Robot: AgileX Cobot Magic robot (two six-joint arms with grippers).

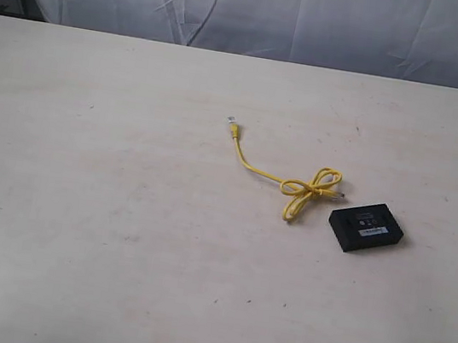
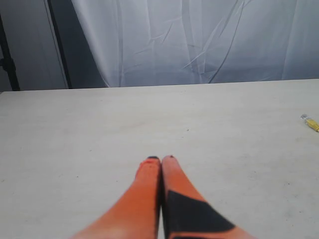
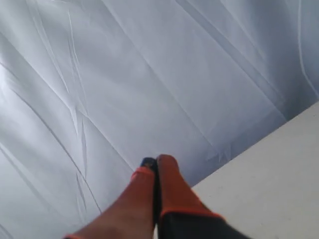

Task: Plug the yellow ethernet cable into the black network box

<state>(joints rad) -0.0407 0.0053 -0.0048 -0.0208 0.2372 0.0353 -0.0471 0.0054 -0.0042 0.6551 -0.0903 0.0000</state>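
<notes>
The yellow ethernet cable (image 1: 291, 185) lies on the table, tied in a loose knot, one clear plug at its far end (image 1: 233, 123) and the other close to the black network box (image 1: 365, 227). The box lies flat with a white label on top. Neither arm shows in the exterior view. My left gripper (image 2: 160, 158) is shut with nothing in it, well above bare table; one plug end of the cable (image 2: 310, 122) shows at the edge of its view. My right gripper (image 3: 155, 160) is shut and empty, pointing at the white curtain beyond the table edge.
A white curtain (image 1: 261, 12) hangs behind the table's far edge. The pale tabletop (image 1: 83, 227) stretches wide on the left and in front. A dark upright strip (image 2: 57, 45) stands beside the curtain in the left wrist view.
</notes>
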